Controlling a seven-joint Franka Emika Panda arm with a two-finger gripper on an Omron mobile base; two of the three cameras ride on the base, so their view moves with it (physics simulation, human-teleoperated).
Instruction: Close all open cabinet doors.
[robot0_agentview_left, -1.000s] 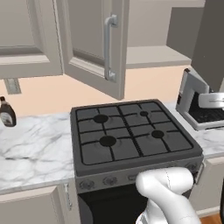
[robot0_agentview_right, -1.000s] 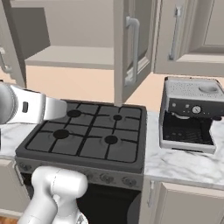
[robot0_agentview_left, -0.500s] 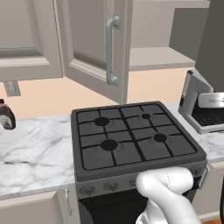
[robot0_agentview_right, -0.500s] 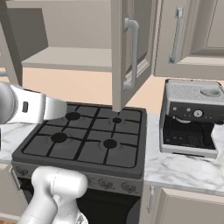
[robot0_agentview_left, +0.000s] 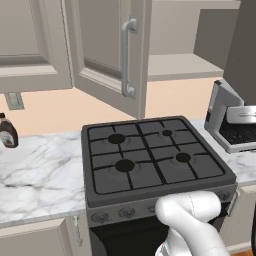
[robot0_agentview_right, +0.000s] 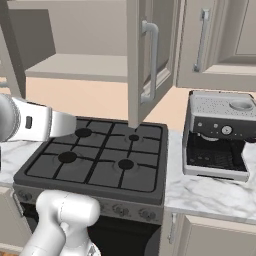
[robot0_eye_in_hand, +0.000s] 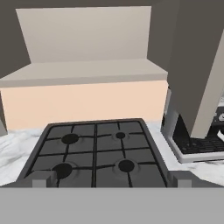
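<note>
Cabinet door (robot0_agentview_left: 107, 55) hangs open over the stove (robot0_agentview_left: 150, 162), swung out from the open shelf (robot0_agentview_right: 80, 67), its long silver handle (robot0_agentview_right: 152, 60) running vertical; judging from the hand view, it stands up and to the right of the jaws, near edge-on (robot0_eye_in_hand: 199, 65); the jaws' tips (robot0_eye_in_hand: 111, 180) barely show, so whether apart or together I cannot tell; the right base view shows the coffee machine (robot0_agentview_right: 217, 135) whole on the surface.

Two taupe-grey cabinet doors (robot0_agentview_left: 107, 55) with recessed panels and long silver bar handles stand swung open above the stove, beside two closed doors (robot0_agentview_right: 205, 42).
</note>
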